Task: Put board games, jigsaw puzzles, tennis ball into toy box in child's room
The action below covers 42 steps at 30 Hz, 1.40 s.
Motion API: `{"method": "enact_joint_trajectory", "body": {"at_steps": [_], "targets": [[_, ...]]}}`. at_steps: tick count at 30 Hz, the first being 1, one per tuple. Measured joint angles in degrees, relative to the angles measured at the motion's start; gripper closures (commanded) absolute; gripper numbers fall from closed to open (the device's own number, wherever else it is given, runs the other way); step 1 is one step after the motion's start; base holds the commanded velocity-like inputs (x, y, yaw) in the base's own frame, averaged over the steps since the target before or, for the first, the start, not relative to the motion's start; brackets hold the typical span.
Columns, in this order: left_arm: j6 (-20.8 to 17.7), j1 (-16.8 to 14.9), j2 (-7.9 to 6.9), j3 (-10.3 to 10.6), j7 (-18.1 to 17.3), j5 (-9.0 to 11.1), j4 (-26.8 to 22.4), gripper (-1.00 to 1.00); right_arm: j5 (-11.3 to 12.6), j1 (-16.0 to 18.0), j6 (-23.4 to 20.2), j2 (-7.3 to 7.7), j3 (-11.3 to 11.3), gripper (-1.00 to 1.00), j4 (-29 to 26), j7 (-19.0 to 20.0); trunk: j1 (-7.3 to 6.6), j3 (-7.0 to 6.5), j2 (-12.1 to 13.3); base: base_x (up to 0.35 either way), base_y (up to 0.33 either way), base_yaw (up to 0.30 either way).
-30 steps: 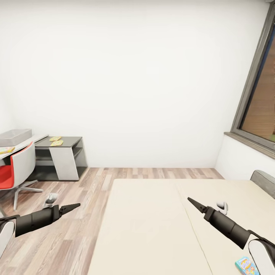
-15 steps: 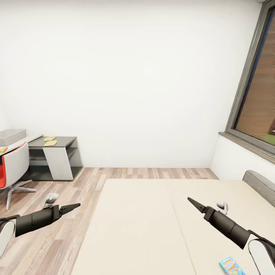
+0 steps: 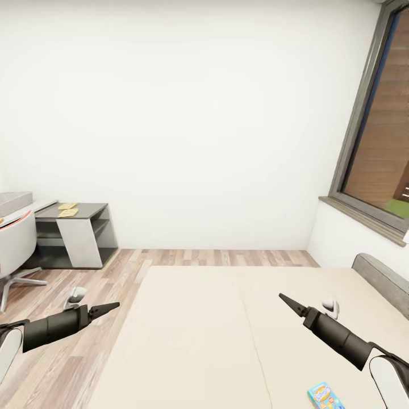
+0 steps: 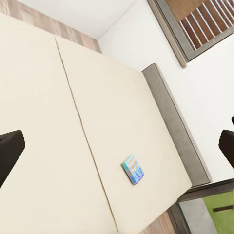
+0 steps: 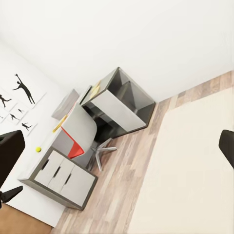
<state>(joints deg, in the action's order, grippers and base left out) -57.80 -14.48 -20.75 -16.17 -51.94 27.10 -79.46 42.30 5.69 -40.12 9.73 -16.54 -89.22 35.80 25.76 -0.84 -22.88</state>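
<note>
Bright, even, diffuse light w/ no glare; shadows v. faint. Sharp render, slight wide-angle stretch at the head view's edges.

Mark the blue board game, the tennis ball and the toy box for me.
blue board game [image 4: 133, 169], left wrist view, middle of its printed lid.
tennis ball [image 5: 38, 149], right wrist view, centre of the ball.
toy box [image 3: 12, 203], head view, its grey side wall.

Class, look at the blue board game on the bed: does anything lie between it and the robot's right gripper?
Nothing visible does. The blue board game lies flat on the bed, with bare mattress around it in the left wrist view. The right gripper hangs above the bed, farther from the robot than the box.
</note>
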Motion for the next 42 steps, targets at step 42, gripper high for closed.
{"method": "enact_joint_trajectory", "body": {"at_steps": [42], "targets": [[0.01, 0.00, 0.01, -0.05, -0.01, -0.01, 0.00, -1.00, 0.00, -0.01, 0.00, -0.03, 0.00, -1.00, 0.00, 0.01, 0.00, 0.00, 0.01, 0.000, -0.014, 0.000]]}}
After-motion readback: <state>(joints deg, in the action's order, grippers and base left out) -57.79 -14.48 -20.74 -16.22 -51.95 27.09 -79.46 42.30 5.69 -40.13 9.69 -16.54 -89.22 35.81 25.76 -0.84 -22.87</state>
